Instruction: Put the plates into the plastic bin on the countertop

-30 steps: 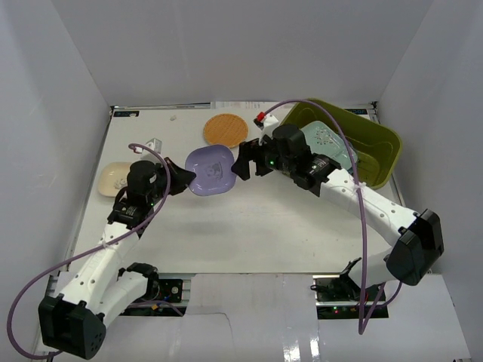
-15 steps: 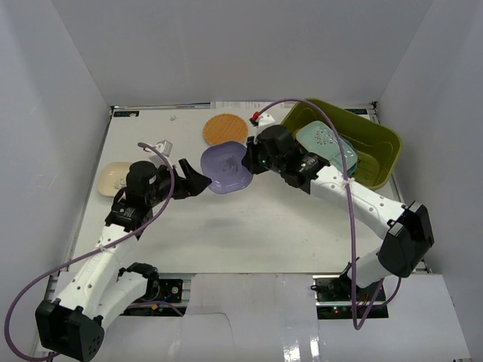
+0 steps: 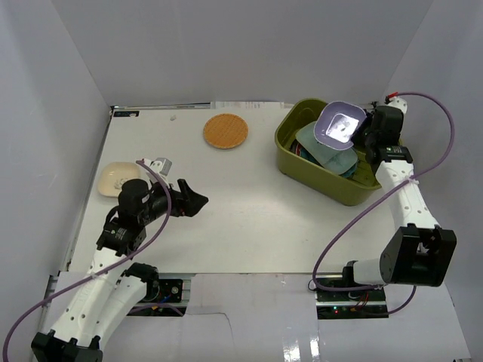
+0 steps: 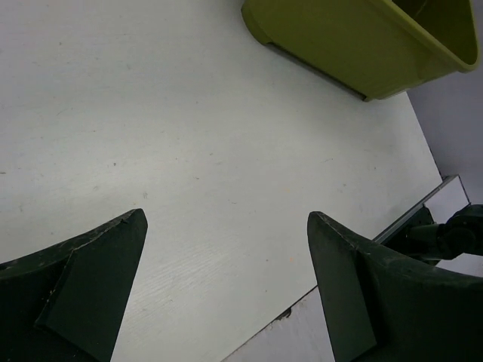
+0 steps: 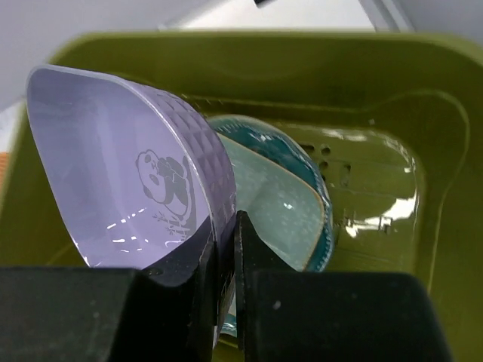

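Glossy square lavender plate [image 3: 337, 126], now over slotted olive bin [image 3: 324, 185]

The right claw [image 5: 225, 234] is clamped on the rim of the lavender plate [image 5: 128, 173], its two black fingers pressed together with the plate's edge between them. The plate stands tilted up on edge, its hollow facing the camera, with a panda print [image 5: 170, 185] on the inside. It hangs over the open olive-green bin [image 5: 302, 68]. Inside the bin, just behind it, a mint plate [image 5: 279, 219] lies on a teal plate [image 5: 326, 215]. Small holes show in the bin's floor to the right.
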Controlling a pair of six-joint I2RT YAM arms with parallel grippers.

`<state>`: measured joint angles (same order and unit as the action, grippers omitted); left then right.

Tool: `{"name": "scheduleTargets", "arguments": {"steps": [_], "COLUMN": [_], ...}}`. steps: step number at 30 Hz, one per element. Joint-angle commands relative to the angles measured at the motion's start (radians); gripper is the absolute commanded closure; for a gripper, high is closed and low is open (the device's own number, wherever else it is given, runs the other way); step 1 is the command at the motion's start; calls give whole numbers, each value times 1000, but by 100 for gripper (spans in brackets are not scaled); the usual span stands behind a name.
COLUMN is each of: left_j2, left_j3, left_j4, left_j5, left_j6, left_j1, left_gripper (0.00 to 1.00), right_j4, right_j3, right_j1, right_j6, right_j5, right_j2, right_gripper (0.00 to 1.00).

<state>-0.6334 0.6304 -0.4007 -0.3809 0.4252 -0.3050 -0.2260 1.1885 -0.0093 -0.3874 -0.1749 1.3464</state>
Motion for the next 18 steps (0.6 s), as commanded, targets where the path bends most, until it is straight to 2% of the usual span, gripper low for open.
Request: {"name": "scheduleTargets", "arguments": {"steps": [1, 4, 7, 8, 10, 11, 12, 15, 18], "left_j2": [-9, -14, -35, -43, -64, -92, -107, -195, -308], "left_j3": [2, 3, 9, 14, 23, 29, 32, 49, 29], "left_j4": [-16, -18, -24, -26, -29, -4, 12, 112, 264], "left_j5": [42, 51, 80, 94, 131, 129, 117, 67, 111], "left_j6": [-16, -9, -2, 4, 53, 75, 125, 232, 317], "left_j1": [1, 1, 1, 3, 3, 1, 1, 1, 1], "left_gripper": [2, 2, 2, 2, 2, 2, 5, 11, 15], "right_j4": [42, 53, 50, 53, 53, 74, 83, 99, 172], "right_j3": [-43, -56, -61, -64, -67, -76, -81, -89, -151], "right_j1": [-49, -54, -58, -60, -60, -60, -60, -52, 1], "right_j6": [-45, -65, -79, -79, -88, -91, -96, -107, -117], "right_j5": [73, 86, 71, 72, 75, 84, 92, 146, 248], "right_j2": [33, 52, 63, 62, 37, 22, -8, -76, -160], "right_gripper": [92, 91, 62, 41, 23, 8, 3, 2, 4]}}
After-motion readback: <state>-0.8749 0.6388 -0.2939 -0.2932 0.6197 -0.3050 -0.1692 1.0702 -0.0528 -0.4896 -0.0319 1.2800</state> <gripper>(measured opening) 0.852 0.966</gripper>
